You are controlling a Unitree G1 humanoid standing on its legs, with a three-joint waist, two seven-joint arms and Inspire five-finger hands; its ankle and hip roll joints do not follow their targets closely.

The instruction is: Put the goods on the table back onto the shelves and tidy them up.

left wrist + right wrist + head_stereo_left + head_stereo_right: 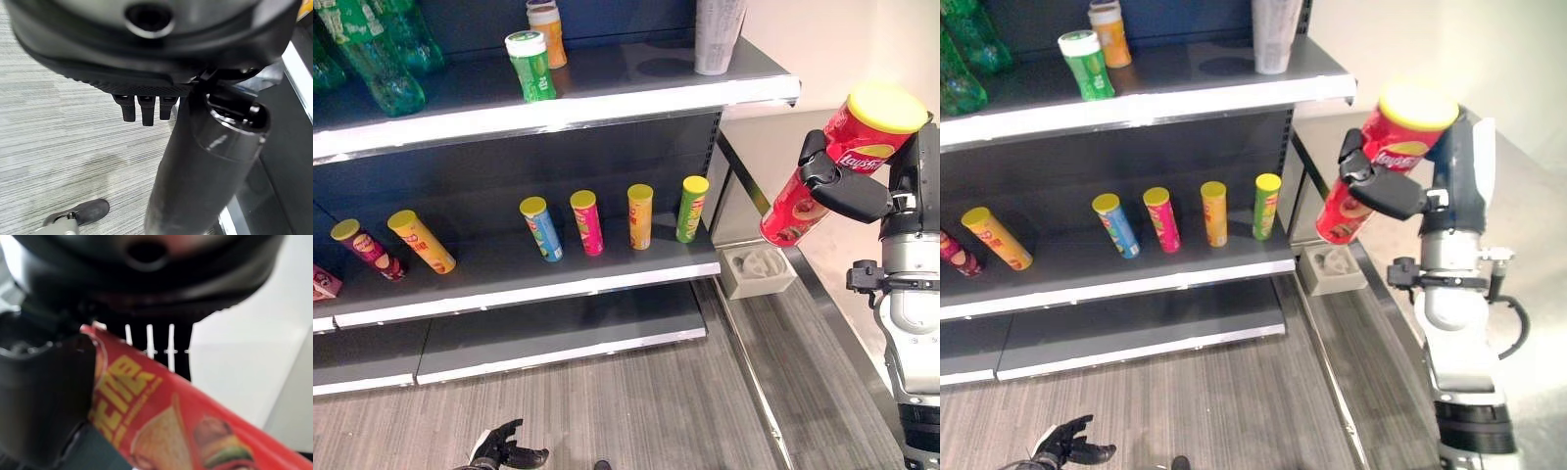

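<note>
Listing by size, largest first.

Shelves (558, 274): dark unit with pale front edges, several tiers, standing to the robot's left front. Middle tier is the likely destination, since its row of cans has free space left of the blue one.

Green bottles (386, 54): upper tier, far left, grouped together.

Pale wrapped pack (717, 34): upper tier, right end, upright.

Red can (837, 162): yellow lid, tilted with lid uppermost, carried in the air well right of the shelves. Right hand (847, 186) is wrapped around its middle, fingers and thumb on opposite sides; the right wrist view confirms the can across the palm. A mid-body hold probably keeps it balanced for setting down upright.

Row of cans, middle tier: blue (541, 228), pink (586, 222), orange (639, 215), green (690, 209), all yellow-lidded, standing, evenly spaced. Two more (421, 241) lean at the left, one dark red (367, 249).

Small tubs (530, 65): upper tier, one green, one orange behind.

Grey moulded tray (756, 269): on the floor by the shelf foot.

Left hand (499, 450): low over the floor, fingers loosely spread, holding nothing.
</note>
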